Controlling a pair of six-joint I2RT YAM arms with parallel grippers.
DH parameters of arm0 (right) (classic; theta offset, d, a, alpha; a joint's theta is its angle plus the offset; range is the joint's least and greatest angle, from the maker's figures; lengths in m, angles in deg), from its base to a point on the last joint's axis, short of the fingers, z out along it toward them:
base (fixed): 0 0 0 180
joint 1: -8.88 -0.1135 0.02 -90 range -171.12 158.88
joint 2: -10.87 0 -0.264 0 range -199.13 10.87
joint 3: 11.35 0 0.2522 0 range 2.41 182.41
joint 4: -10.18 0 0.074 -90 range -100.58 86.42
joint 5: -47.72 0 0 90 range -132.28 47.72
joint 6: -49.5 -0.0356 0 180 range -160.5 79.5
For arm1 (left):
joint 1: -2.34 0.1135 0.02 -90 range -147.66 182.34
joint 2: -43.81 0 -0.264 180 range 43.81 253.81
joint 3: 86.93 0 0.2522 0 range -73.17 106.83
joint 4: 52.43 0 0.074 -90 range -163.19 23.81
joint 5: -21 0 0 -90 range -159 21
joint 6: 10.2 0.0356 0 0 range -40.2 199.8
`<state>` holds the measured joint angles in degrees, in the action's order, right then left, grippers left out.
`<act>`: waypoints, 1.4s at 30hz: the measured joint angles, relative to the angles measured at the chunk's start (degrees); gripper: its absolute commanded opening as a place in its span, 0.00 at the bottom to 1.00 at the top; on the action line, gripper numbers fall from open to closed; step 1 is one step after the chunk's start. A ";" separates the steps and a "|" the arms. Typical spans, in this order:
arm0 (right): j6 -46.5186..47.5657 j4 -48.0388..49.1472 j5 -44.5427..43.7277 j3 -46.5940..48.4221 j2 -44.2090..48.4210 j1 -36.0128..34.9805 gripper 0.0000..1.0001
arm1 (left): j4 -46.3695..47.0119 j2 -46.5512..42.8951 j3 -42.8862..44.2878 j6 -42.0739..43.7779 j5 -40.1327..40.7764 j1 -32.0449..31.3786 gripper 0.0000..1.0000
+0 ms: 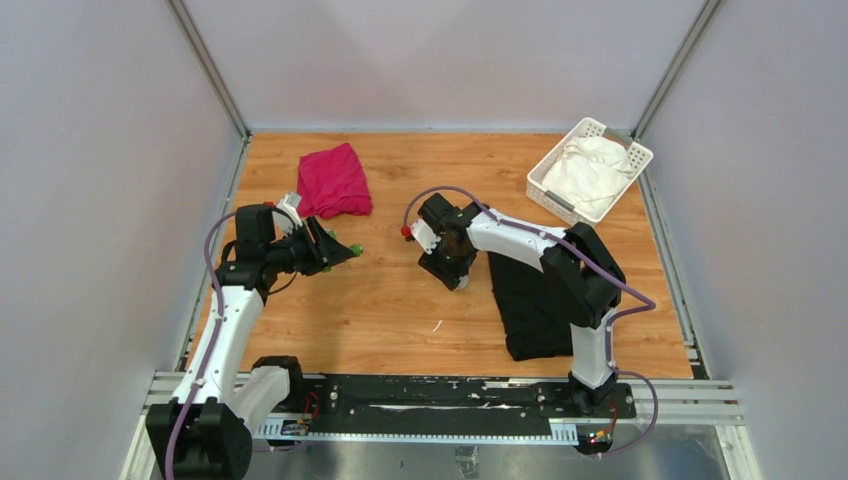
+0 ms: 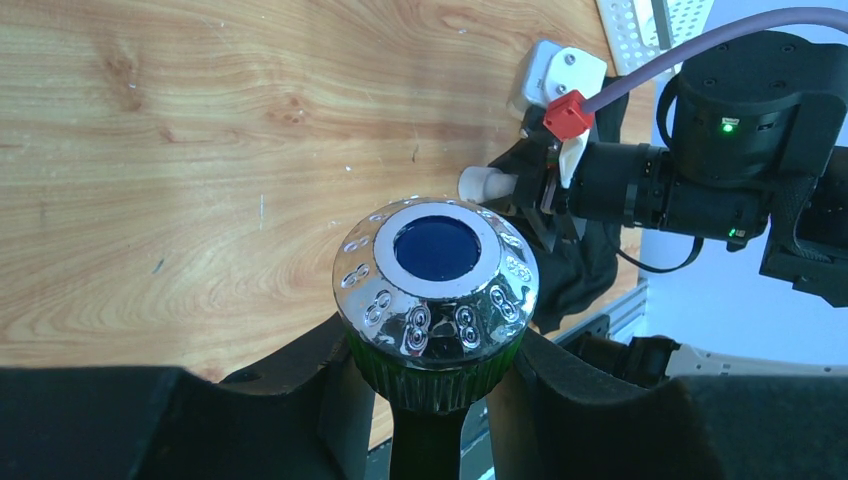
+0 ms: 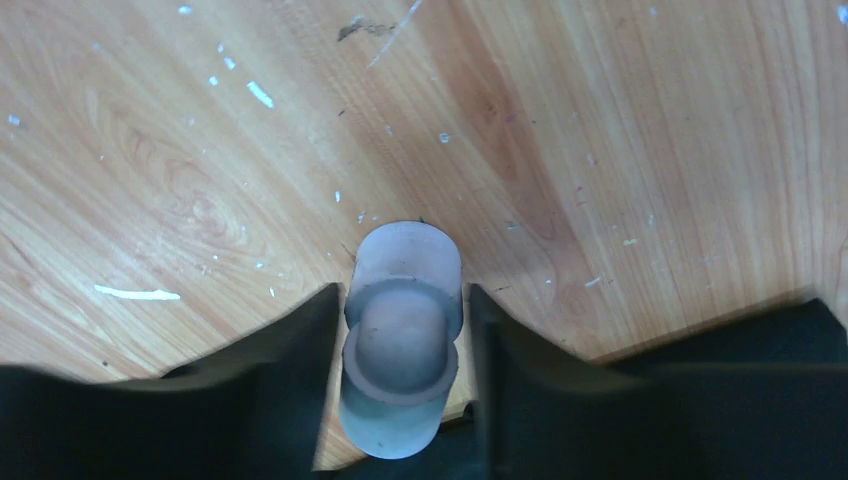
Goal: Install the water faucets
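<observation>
So, watching from beside the rig: the left claw (image 1: pixel 338 250) is clamped on the green tap (image 2: pixel 436 290). Its black fingers (image 2: pixel 330 370) pinch the green body right under the chrome knob, which has a blue disc in the middle. That claw sits just in front of the red cloth (image 1: pixel 335 180), on the side toward the arm bases, with the tap's tip poking out to the right.

The right claw (image 1: pixel 455 272) is off to the right of the red cloth and a bit nearer the bases, tilted down at the tabletop (image 1: pixel 400 320). It's opening around the white pipe fitting (image 3: pixel 400 340), with a finger on each side of the little tube. I can't tell whether the fitting's lower end touches the wood. Tap and fitting are apart, with a stretch of bare wood between the two claws.

Other stuff: a black cloth (image 1: pixel 530 300) lies under the right arm, further right of the red cloth and closer to the bases. A white basket (image 1: pixel 545 165) with a white cloth (image 1: pixel 590 165) in it sits well to the red cloth's right, about level with it.
</observation>
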<state>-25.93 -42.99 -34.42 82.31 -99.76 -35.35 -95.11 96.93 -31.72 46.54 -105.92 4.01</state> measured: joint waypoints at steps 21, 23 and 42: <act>-14.51 5.70 -11.80 -3.04 2.54 -3.34 0.69 | 0.04 0.09 0.00 0.33 0.00 0.02 0.00; -15.23 5.38 -12.28 -3.04 2.54 -3.28 0.68 | 0.04 0.09 0.00 0.33 0.00 0.02 0.00; -16.83 4.90 -12.63 -3.15 2.49 -2.71 0.62 | 0.04 0.09 0.00 0.33 0.04 0.00 0.00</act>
<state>-42.76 -38.10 -47.06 79.16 -97.27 -38.06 -95.07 97.02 -31.72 46.87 -105.88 4.01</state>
